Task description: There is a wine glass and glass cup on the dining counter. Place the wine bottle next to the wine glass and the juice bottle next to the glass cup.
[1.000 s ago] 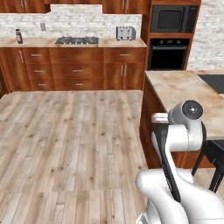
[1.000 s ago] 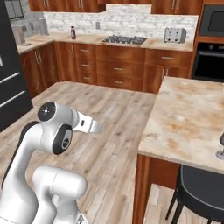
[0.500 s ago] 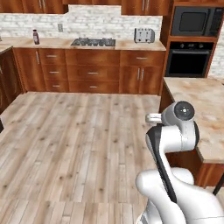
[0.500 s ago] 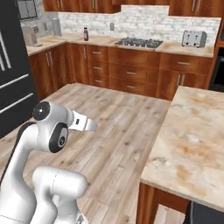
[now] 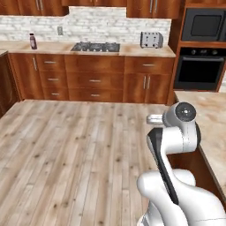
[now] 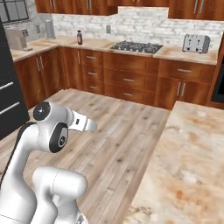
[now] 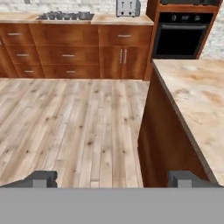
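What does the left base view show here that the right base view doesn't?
Left base view alone: the microwave above the black wall oven.

Right base view alone: the dark fridge at the left edge, a window and a metal appliance on the side counter.

Both: the dark bottle on the back counter, the cooktop, the toaster, the wood floor, the stone dining counter and the white arm.

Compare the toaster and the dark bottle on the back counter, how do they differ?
The toaster is silver, boxy and wide; the bottle is dark red-brown, slim and taller than it is wide. The toaster sits right of the stovetop, near the wall oven; the bottle stands far to the stovetop's left. Both stand upright on the same back counter.
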Available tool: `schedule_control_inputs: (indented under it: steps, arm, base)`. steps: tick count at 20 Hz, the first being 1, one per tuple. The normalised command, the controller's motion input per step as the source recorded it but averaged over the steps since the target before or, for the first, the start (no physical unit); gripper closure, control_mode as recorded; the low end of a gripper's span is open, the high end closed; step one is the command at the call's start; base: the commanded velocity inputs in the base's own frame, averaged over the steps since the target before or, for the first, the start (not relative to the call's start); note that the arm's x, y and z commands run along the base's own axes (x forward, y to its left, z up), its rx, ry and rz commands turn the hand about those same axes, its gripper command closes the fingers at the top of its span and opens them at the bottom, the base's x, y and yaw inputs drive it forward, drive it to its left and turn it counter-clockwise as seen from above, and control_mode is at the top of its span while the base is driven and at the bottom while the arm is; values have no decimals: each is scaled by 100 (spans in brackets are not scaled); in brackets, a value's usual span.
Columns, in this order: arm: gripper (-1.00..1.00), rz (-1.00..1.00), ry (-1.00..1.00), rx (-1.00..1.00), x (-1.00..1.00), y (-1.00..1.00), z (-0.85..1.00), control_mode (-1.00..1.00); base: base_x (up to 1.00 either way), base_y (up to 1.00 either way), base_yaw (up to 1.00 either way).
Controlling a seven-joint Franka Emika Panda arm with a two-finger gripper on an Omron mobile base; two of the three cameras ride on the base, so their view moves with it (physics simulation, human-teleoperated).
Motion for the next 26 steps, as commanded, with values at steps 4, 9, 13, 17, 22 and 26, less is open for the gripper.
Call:
schedule_control_inputs:
  steps: [4, 9, 13, 17, 22, 26]
  arm:
    - [-100, 0, 0, 0, 0, 0, 0, 100]
    - [-100, 0, 0, 0, 0, 0, 0, 100]
    - [-100, 0, 0, 0, 0, 0, 0, 100]
    - [-100, 0, 0, 0, 0, 0, 0, 100]
    - [-100, 0, 0, 0, 0, 0, 0, 100]
    - [-100, 0, 0, 0, 0, 0, 0, 100]
  base:
    - [94, 7, 2]
    - [86, 38, 0]
    - [82, 53, -1]
    - [80, 53, -7]
    - [80, 52, -11]
    - [78, 49, -18]
